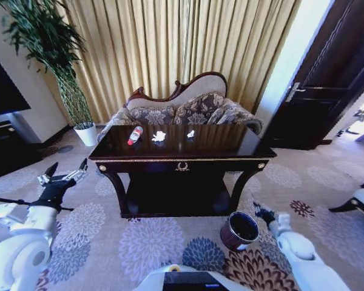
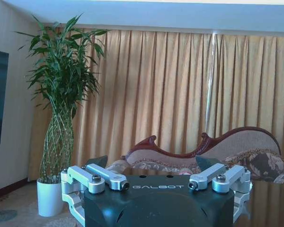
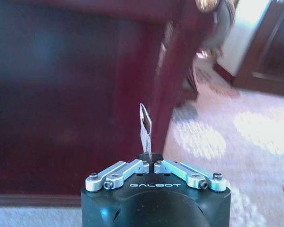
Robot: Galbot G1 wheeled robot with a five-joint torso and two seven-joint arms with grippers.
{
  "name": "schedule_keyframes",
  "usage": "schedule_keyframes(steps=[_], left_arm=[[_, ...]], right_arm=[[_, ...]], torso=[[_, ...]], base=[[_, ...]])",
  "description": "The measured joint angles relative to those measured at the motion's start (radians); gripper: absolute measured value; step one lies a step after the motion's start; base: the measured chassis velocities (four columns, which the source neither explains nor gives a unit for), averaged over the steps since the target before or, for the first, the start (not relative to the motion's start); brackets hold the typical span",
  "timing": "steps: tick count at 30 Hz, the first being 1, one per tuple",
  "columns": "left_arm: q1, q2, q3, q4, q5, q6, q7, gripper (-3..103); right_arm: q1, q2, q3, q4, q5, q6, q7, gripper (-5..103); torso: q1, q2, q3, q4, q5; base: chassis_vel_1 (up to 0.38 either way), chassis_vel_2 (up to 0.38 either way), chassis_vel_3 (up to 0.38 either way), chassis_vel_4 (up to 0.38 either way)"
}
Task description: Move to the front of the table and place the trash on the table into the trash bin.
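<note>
The word "GALBOT" is written in light letters on the dark body of the left gripper (image 2: 154, 177). The same word "GALBOT" is on the right gripper (image 3: 151, 156) too.

On the table's surface (image 1: 230, 142) lie the bottle (image 1: 134, 135) toward its left end and two paper wads (image 1: 159, 136) nearer the middle (all well apart). The trash bin (image 1: 239, 231) stands on the floor before the table's right leg; a sofa (image 1: 188, 106) sits behind.

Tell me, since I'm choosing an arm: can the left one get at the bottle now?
Probably yes: the left gripper hangs open beside the table, and the bottle lies on its near-left top, unblocked.
</note>
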Motion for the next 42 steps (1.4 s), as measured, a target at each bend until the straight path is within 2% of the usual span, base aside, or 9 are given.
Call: schedule_keyframes(steps=[8,15,20,22,23,26,29,38,42], left_arm=[[0.011,-0.012,-0.001,-0.019,0.002,0.0,0.0,100],[0.017,-0.012,-0.012,-0.023,0.001,0.0,0.0,100],[0.022,-0.013,-0.013,-0.024,0.0,-0.001,0.0,100],[0.022,-0.013,-0.013,-0.024,0.0,-0.001,0.0,100],[0.022,-0.013,-0.013,-0.024,0.0,-0.001,0.0,100],[0.021,-0.011,-0.016,-0.019,0.0,-0.003,0.0,100],[0.021,-0.01,-0.024,-0.014,-0.001,-0.004,0.0,100],[0.019,-0.007,-0.023,-0.012,-0.002,-0.004,0.001,100],[0.019,-0.007,-0.023,-0.01,-0.002,-0.004,0.001,100]], right_arm=[[0.167,0.058,-0.053,-0.332,-0.057,0.081,0.049,0],[0.182,0.084,-0.05,-0.391,-0.102,0.089,0.053,-2],[0.177,0.091,-0.049,-0.389,-0.108,0.101,0.069,19],[0.177,0.091,-0.05,-0.386,-0.101,0.101,0.075,19],[0.177,0.092,-0.052,-0.382,-0.093,0.101,0.085,30],[0.174,0.094,-0.053,-0.378,-0.092,0.101,0.088,35],[0.17,0.093,-0.053,-0.376,-0.09,0.101,0.089,51],[0.164,0.083,-0.049,-0.372,-0.081,0.1,0.089,84],[0.161,0.08,-0.049,-0.37,-0.075,0.099,0.089,94]], torso=[[0.0,0.0,0.0,0.0,-0.0001],[0.0,0.0,0.0,-0.0003,-0.0001],[0.0,0.0,0.0,-0.0003,-0.0002],[0.0,0.0,0.0,-0.0003,-0.0003],[0.0,0.0,0.0,-0.0002,-0.0003],[0.0,0.0,0.0,-0.0002,-0.0002],[0.0,0.0,0.0,-0.0002,-0.0002],[0.0,0.0,0.0,-0.0002,-0.0002],[0.0,0.0,0.0,-0.0003,-0.0002]], base=[[0.0,0.0,0.0,0.0],[0.0,0.0,0.0,0.0],[0.0,0.0,0.0,0.0],[0.0,0.0,0.0,0.0],[0.0,0.0,0.0,0.0],[0.0,0.0,0.0,0.0],[0.0,0.0,0.0,0.0],[0.0,0.0,0.0,0.0],[0.0,0.0,0.0,0.0]])
